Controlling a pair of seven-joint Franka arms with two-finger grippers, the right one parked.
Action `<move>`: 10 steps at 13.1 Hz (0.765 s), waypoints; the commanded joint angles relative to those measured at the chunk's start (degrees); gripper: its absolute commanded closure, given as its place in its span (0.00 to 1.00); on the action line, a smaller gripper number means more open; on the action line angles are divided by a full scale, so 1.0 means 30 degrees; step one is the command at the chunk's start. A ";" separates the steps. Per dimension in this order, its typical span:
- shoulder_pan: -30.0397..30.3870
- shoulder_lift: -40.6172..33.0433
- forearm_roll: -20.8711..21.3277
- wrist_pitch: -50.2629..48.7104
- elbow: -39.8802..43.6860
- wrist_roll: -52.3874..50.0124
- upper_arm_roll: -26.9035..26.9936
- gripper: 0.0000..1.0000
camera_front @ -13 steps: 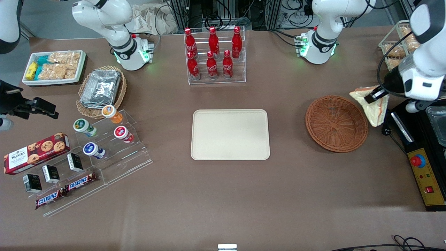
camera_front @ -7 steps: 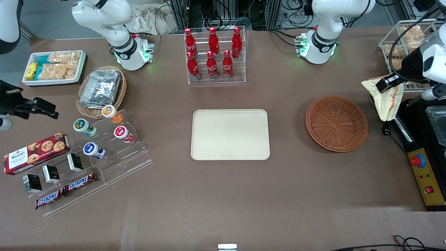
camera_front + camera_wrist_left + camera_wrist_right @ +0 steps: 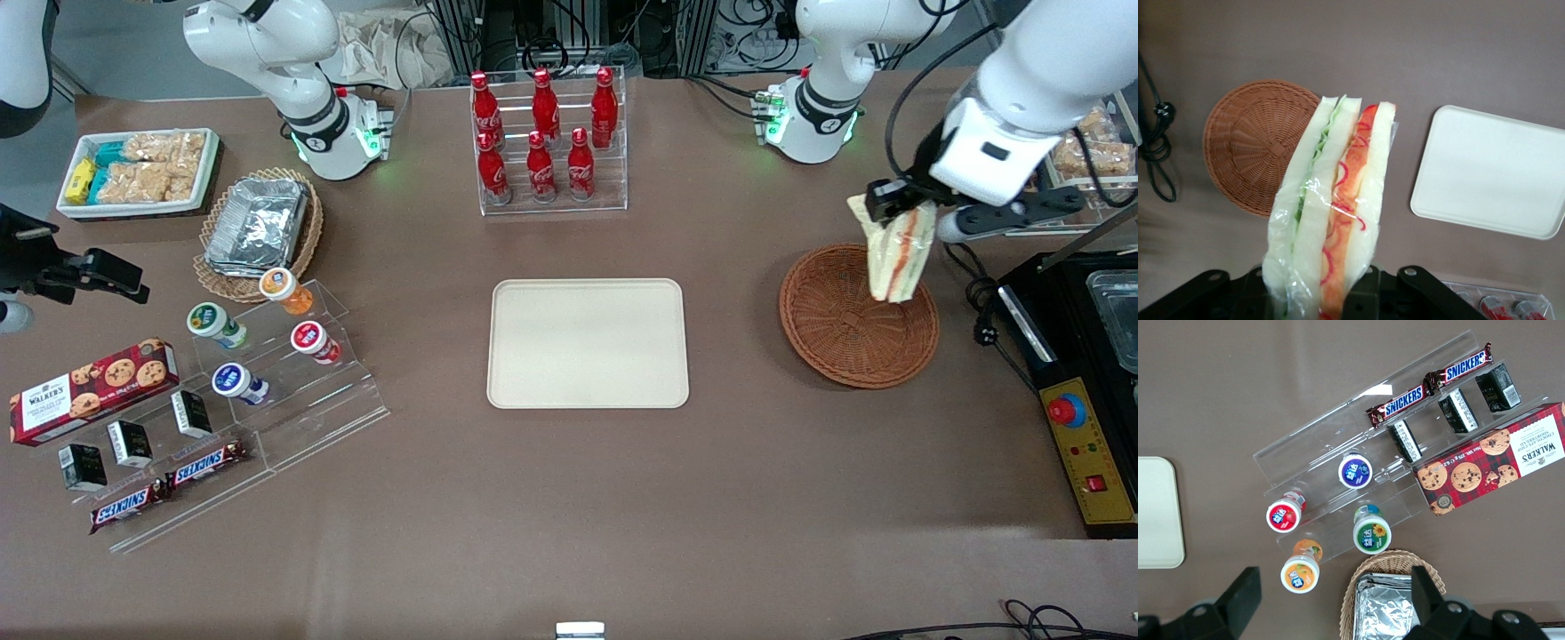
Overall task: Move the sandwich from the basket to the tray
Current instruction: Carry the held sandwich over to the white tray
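- Brown tabletop (image 3: 569,498) carries everything; working arm's end is where the action is.
- hand (image 3: 893,203) hangs in the air over the basket's rim, on the side farther from the front camera; fingers clamped on the top of the sandwich (image 3: 898,252).
- sandwich dangles from the hand, long edge pointing down, clear of any surface. Wrist view shows it edge-on (image 3: 1331,207): white bread, green layer, orange-red layer, clear wrap.
- basket (image 3: 845,333) sits directly under the sandwich, round reddish-brown wicker, nothing in it. Also in wrist view (image 3: 1251,150).
- tray (image 3: 588,343) lies flat mid-tabletop, well apart from the basket, toward the parked arm's end; bare cream surface. Seen in wrist view too (image 3: 1491,173).
- black control box (image 3: 1089,462) with red button sits at the working arm's end, nearer the front camera than the basket.
- rack of red cola bottles (image 3: 544,138) stands farther from the front camera than the tray.
- tan basket with foil containers (image 3: 258,227), white bin of snacks (image 3: 138,169), clear stand with yogurt cups (image 3: 267,333), cookie box (image 3: 93,378) and Snickers bars (image 3: 169,484) all sit toward the parked arm's end.
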 commanded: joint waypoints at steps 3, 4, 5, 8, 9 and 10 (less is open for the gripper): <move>0.0068 0.2249 0.0374 0.0672 0.0554 -0.0381 -0.2835 1.00; 0.0039 0.2835 0.0404 0.1140 0.0553 -0.0905 -0.3220 1.00; 0.0039 0.3333 0.0579 0.1609 0.0524 -0.1345 -0.3717 1.00; -0.0048 0.4594 0.1458 0.3334 -0.0556 -0.1583 -0.4483 1.00; -0.0368 0.5236 0.1546 0.4212 -0.0850 -0.1700 -0.4629 1.00; -0.0487 0.5910 0.1721 0.4743 -0.0853 -0.2194 -0.4688 1.00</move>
